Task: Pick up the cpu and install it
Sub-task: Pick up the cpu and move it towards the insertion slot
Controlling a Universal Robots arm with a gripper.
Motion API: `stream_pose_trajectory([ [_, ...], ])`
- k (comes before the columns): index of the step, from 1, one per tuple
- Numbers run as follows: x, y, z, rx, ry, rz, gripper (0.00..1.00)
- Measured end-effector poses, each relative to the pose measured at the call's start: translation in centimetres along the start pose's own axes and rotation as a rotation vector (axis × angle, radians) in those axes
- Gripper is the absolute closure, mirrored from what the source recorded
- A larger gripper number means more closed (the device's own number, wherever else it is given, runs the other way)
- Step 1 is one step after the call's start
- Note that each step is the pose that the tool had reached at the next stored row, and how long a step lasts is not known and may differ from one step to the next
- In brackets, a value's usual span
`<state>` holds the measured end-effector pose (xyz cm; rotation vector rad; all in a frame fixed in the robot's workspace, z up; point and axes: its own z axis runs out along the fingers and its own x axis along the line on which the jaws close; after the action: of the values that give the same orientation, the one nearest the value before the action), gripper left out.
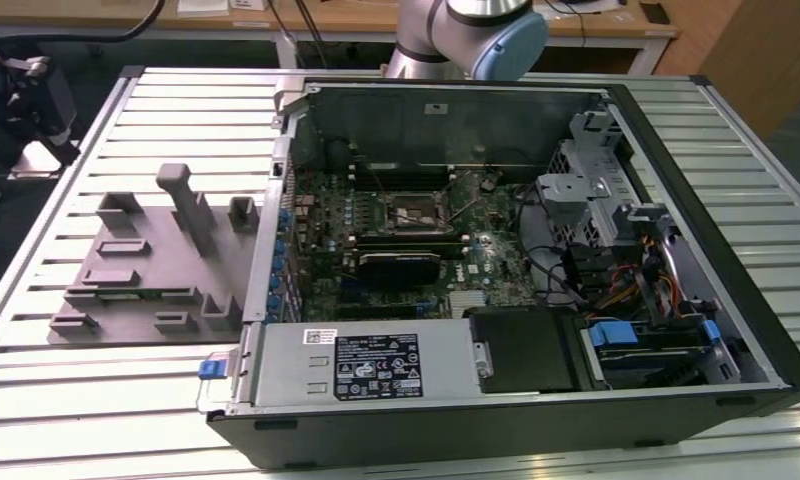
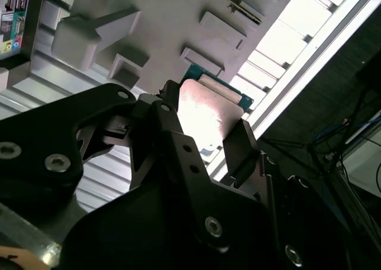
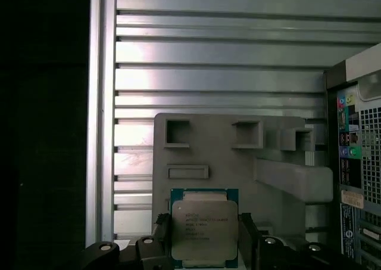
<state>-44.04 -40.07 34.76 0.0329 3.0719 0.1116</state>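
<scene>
I've got the cpu (image 3: pixel 204 229) in my gripper (image 3: pixel 203 223) right now: the two black fingers (image 3: pixel 249 241) sit on opposite edges of the chip, pinching it between them. In the first wrist view the silvery metal plate faces the camera with the green rim showing around it. In the second wrist view the cpu (image 2: pixel 205 118) shows again as a bright, washed-out plate with its green edge peeking out at the far side. The glare there is strong, so I'd say the pads are pressed firm on it, though I can't swear to the exact contact.

Behind the chip in both wrist views lies the grey fixture tray (image 3: pixel 238 154) with its blocks and pockets, resting on the slatted table (image 3: pixel 208 43), and the cpu looks held clear of it. The computer case (image 3: pixel 357 163) stands just beside the tray.

In the exterior view my gripper is at the far left, beyond the tray from the open case. Inside, on the motherboard (image 1: pixel 494 265), sits the black-framed socket (image 1: pixel 411 213), well apart from the tray at the exterior view's left.
</scene>
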Motion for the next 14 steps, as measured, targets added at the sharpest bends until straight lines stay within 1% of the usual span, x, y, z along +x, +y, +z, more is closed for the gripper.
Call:
stream_pose_trajectory([
  [10,-0.17,0.18,-2.48,-0.0040,-0.0043,0.000,0.46],
  [12,-0.19,0.20,-2.82,-0.0043,-0.0050,0.000,0.46],
  [14,-0.20,0.21,-2.90,-0.0044,-0.0058,0.000,0.46],
])
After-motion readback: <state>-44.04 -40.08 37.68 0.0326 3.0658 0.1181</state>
